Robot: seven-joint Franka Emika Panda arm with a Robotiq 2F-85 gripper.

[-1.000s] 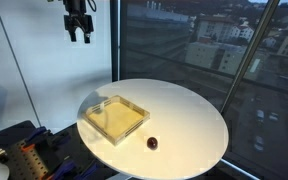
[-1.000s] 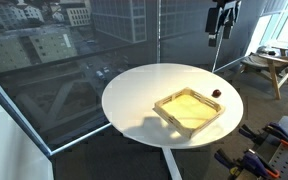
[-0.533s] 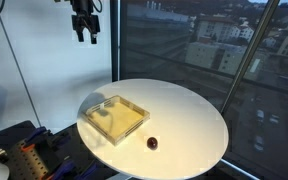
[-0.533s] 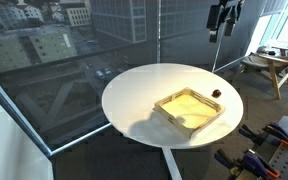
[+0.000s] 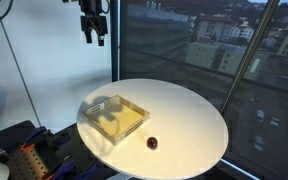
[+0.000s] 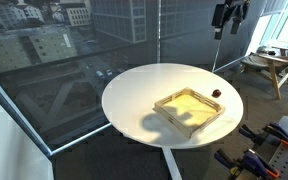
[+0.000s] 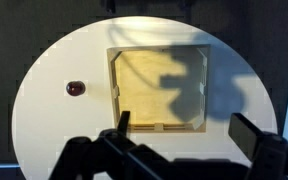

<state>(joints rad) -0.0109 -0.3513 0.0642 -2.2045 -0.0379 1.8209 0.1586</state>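
In an exterior view, my fingers (image 5: 102, 38) hang high above the round desk (image 5: 189, 120), spread wide and holding nothing. The shallow tray (image 5: 97, 104) lies on the desk, with a small dark ball (image 5: 152, 143) near it, outside the rim. In an exterior view, fingers (image 6: 219, 30), tray (image 6: 171, 95) and ball (image 6: 215, 93) show the same layout, with window glass (image 6: 74, 50) behind. In the wrist view, the fingers (image 7: 249, 135) frame the empty tray (image 7: 114, 90), and the ball (image 7: 76, 88) lies apart. Status, as I judge it: nothing grasped, nothing placed. No obstruction shows between fingers and tray.
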